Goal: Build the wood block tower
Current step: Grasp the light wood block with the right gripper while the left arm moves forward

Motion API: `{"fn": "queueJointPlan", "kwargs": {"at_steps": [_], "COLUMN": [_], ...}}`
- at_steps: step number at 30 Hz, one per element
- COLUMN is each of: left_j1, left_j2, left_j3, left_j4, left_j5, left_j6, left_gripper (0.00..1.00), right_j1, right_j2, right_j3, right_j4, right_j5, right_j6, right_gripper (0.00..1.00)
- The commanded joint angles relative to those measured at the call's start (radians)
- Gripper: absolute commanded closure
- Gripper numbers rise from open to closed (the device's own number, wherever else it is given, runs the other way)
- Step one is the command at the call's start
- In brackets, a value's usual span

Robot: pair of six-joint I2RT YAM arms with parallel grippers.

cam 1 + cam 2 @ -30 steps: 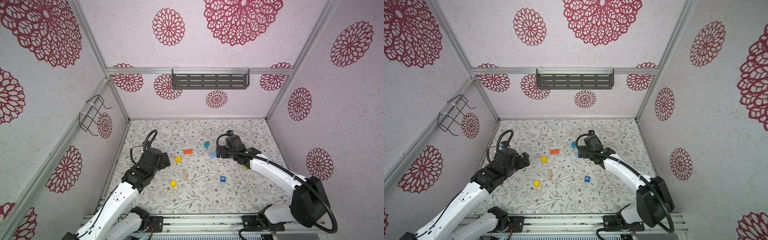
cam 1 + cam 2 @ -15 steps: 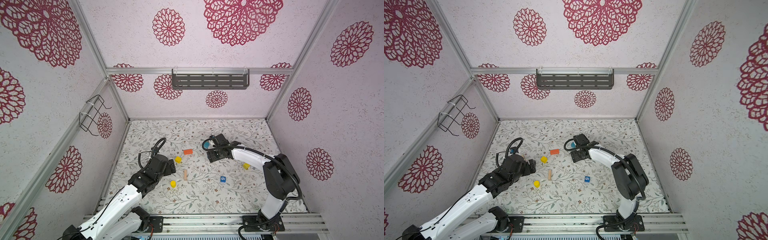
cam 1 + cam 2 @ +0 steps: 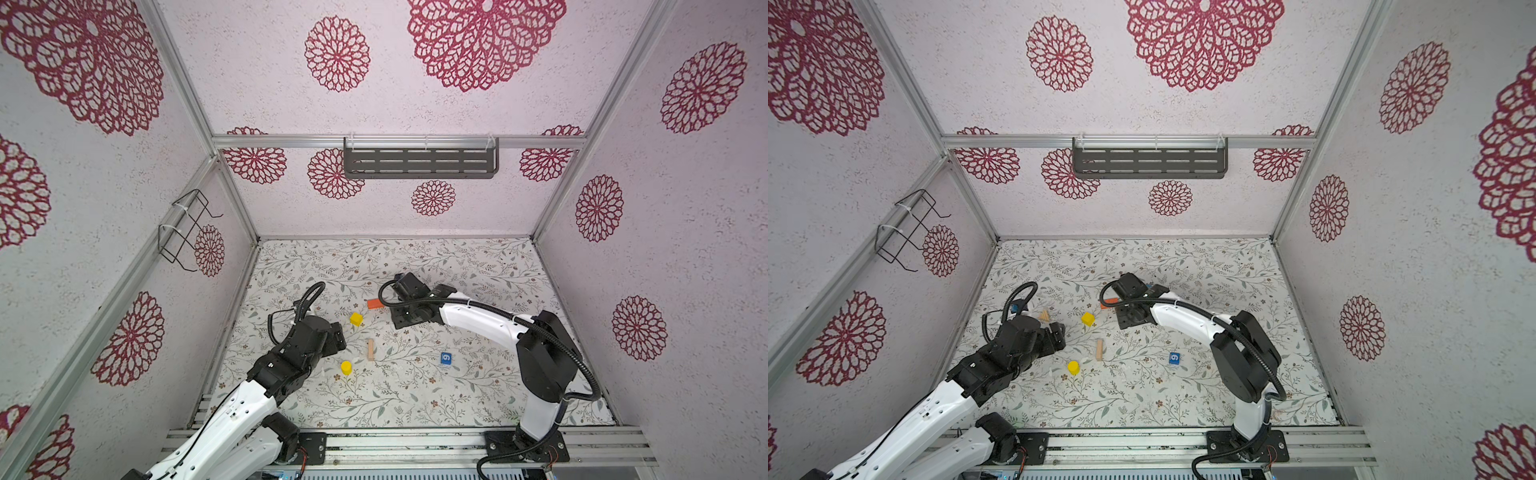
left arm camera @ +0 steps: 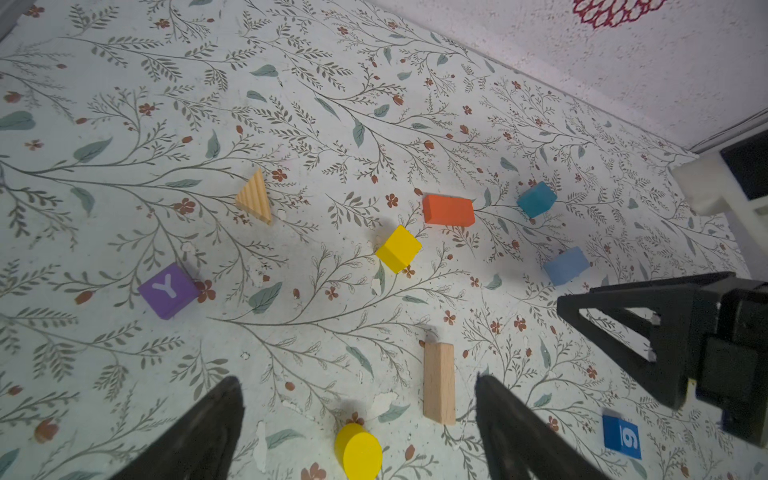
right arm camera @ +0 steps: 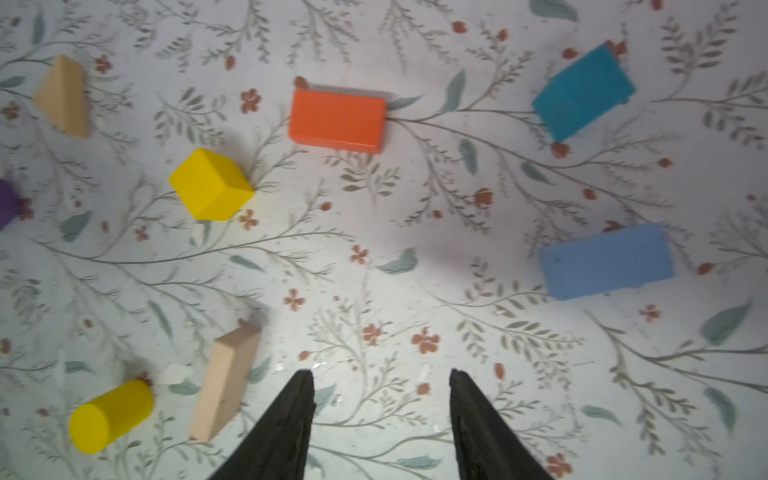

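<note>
Midway across the surface (image 4: 291,104), wood blocks (image 4: 398,248) lie singly, apart. Left gripper (image 4: 356,379) spread wide, empty; right gripper (image 5: 380,372) partly spread, empty.

A dark slotted shelf (image 3: 420,163) hangs from an aluminium rail (image 3: 282,142) on the pale, textured back wall (image 3: 374,212), with crimson flower medallions (image 3: 433,198) around it. Left of the shelf and lower, a black wire rack (image 3: 183,229) clings to the side wall (image 3: 95,257). Below the shelf spreads a leaf-printed floor (image 3: 478,258).
</note>
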Motion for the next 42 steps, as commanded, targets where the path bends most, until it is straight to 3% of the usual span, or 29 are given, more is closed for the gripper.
{"fn": "queueJointPlan", "kwargs": {"at_steps": [1,6,15,22,30,34,42], "left_j1": [-0.004,-0.004,-0.004,-0.005,-0.004,-0.004,-0.004], "left_j2": [-0.054,-0.163,-0.219,-0.198,-0.175,-0.170,-0.109], "left_j3": [0.024,0.041,0.047,0.043,0.034,0.029,0.052], "left_j4": [-0.087,-0.149,-0.198,-0.189,-0.167,-0.150,-0.118], "left_j5": [-0.052,-0.032,-0.014,0.010,0.043,0.045,0.049], "left_j6": [-0.023,-0.052,-0.071,-0.072,-0.095,-0.107,-0.102], "left_gripper": [0.05,0.03,0.02,0.01,0.00,0.01,0.02], "right_j1": [0.058,0.119,0.169,0.181,0.184,0.180,0.094], "right_j2": [0.055,0.138,0.197,0.197,0.197,0.161,0.077], "right_j3": [0.048,0.155,0.149,0.088,0.029,-0.010,-0.156], "right_j4": [-0.032,-0.079,-0.045,0.044,0.111,0.137,0.308], "right_j5": [0.024,0.035,0.020,-0.018,-0.057,-0.054,-0.159], "right_j6": [0.094,0.107,0.170,0.220,0.245,0.249,0.289], "right_gripper": [0.46,0.48,0.48,0.64,0.68,0.75,0.88]}}
